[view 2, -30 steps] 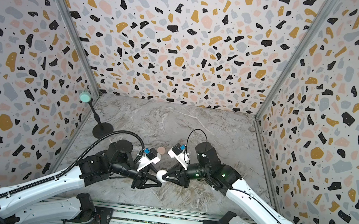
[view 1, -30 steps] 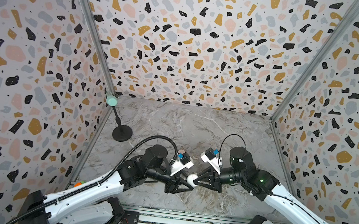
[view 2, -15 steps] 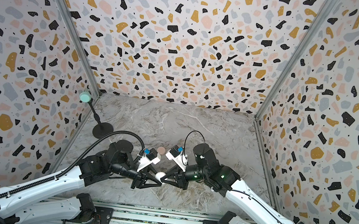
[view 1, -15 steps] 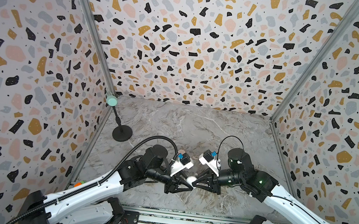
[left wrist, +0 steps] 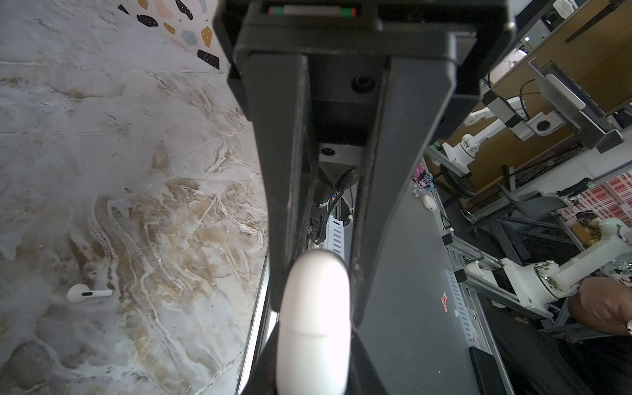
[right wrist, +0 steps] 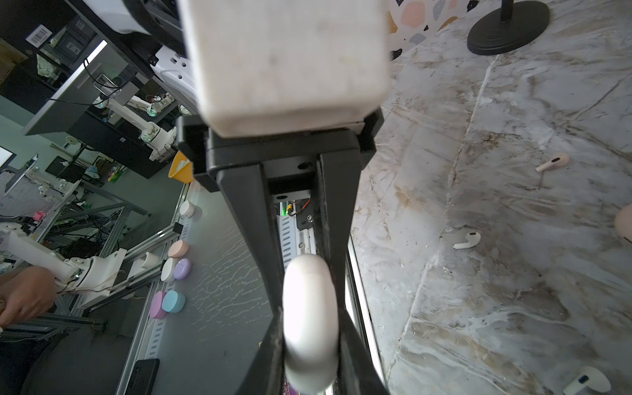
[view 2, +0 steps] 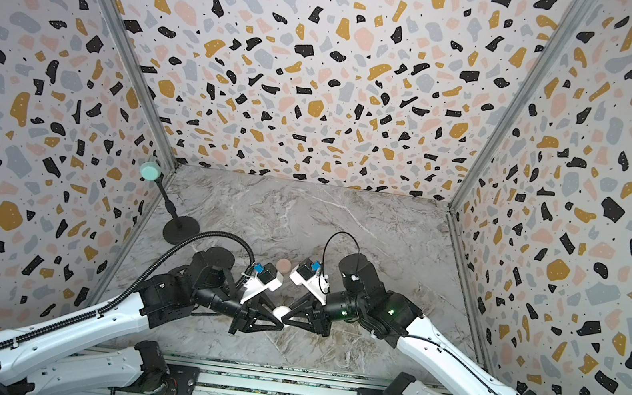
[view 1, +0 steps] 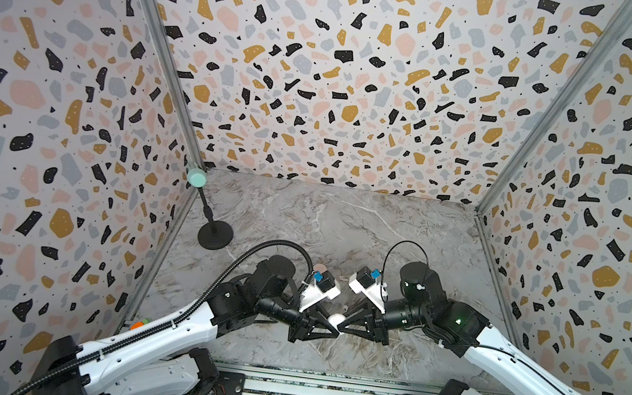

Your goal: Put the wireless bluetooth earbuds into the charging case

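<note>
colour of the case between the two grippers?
White charging case; clearest in the left wrist view.

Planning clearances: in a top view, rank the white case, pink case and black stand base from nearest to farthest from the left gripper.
1. white case: in the left gripper, centre.
2. pink case: just behind it.
3. black stand base: far left, farther back.

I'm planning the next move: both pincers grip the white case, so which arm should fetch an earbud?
Right, probably: the left pincer is clamped on the white case, and the right wrist view shows three loose earbuds nearby.
</note>
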Robot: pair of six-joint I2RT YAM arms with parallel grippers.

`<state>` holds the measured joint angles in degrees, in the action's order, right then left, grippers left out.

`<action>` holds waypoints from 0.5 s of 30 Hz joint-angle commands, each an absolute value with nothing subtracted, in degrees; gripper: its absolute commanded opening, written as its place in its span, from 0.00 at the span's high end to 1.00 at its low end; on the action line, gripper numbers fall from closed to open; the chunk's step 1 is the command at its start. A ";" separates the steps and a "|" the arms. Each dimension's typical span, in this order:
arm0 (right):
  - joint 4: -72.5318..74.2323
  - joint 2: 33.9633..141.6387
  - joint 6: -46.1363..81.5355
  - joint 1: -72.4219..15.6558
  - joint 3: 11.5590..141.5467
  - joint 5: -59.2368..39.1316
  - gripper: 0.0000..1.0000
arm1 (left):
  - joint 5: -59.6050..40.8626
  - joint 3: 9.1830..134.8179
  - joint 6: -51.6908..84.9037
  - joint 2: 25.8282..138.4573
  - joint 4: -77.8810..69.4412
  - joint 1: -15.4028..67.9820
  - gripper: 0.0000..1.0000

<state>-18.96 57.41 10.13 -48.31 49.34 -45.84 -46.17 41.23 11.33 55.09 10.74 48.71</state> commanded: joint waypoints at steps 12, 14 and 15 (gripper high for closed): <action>-16.57 44.59 12.54 -48.43 49.99 -31.81 0.12 | -27.90 33.42 5.87 48.06 -8.13 49.34 1.00; -14.97 41.69 13.15 -48.43 48.91 -30.78 0.11 | -23.70 31.29 8.17 46.96 -12.52 49.22 1.00; -13.80 40.02 13.47 -48.44 47.97 -29.77 0.10 | -22.93 29.53 8.91 45.98 -17.26 49.22 1.00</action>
